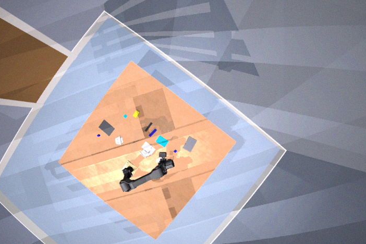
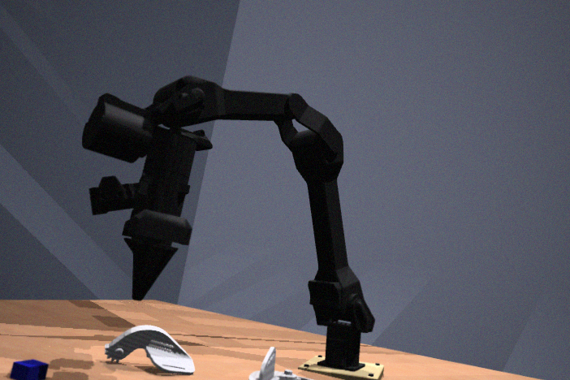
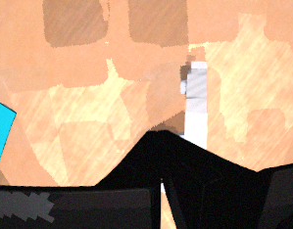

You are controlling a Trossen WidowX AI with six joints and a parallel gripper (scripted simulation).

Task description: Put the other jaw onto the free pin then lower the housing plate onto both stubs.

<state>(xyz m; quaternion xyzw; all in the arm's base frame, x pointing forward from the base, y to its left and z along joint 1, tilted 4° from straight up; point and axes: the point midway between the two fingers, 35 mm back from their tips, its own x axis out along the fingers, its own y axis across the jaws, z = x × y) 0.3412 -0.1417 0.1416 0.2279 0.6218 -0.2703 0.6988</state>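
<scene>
My gripper (image 2: 137, 299) (image 3: 157, 141) points down, shut and empty, above the table. A loose white curved jaw (image 1: 159, 159) (image 2: 169, 358) (image 3: 196, 122) lies on the table below my fingertips, partly hidden by the arm from above and by the fingers in the wrist view. The white base assembly (image 1: 144, 153) stands beside it; the exterior view shows only its upper edge, with an upright white part (image 2: 268, 364). Another white piece (image 1: 118, 140) lies farther left from above; whether it is the housing plate is too small to tell. Pins and gear teeth cannot be made out.
A cyan sheet (image 1: 161, 141) (image 3: 0, 134) lies beside the base assembly. A blue cube (image 1: 175, 150) (image 2: 29, 369) and a grey plate (image 1: 190, 143) lie to the right from above. Blue and black bars, a yellow block (image 1: 136, 113) and a dark plate (image 1: 106, 127) lie farther off.
</scene>
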